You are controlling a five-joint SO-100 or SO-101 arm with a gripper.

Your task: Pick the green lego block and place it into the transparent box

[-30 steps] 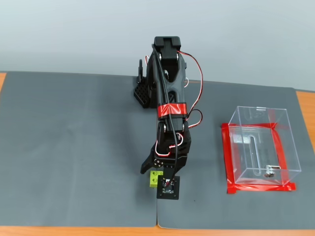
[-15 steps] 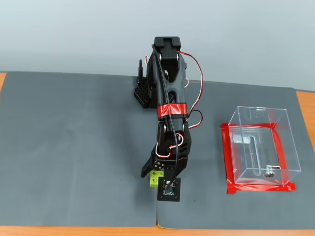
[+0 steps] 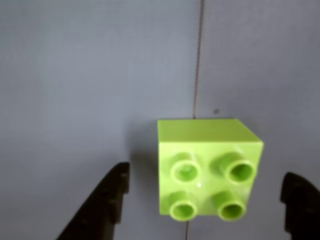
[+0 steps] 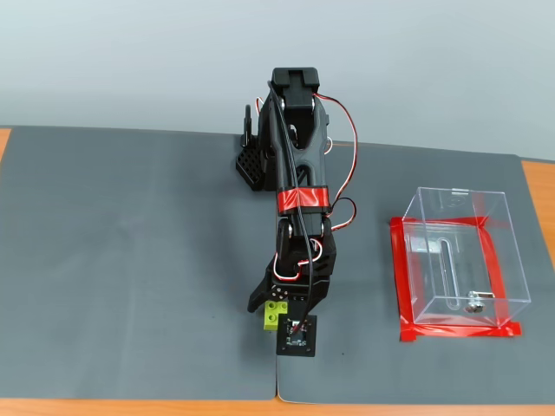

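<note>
Up close in the wrist view, the small lime-green square plastic lego block [image 3: 207, 170] sits studs-up on the dark grey mat [image 3: 90, 75], four round studs showing, right on the thin seam where two mat sheets meet. No lettering can be read on the studs (too soft a picture for that). The black two-finger gripper [image 3: 205, 210] has its fingers spread wide, one dark fingertip [image 3: 107, 200] to the left of the block and the other at the right edge, neither one touching it.

Over to the fixed view: the block [image 4: 277, 316] lies near the front edge of the mat, tucked under the gripper [image 4: 282, 310], beside the arm's small square camera board. Off to the right, well apart from the block, stands the clear acrylic rectangular box [image 4: 458, 256], its base framed in red tape, with a slot and a small metal fitting. Farther back, the black arm [image 4: 297, 147] carries a red tape band and red and white wires, its base at the mat's far edge.
</note>
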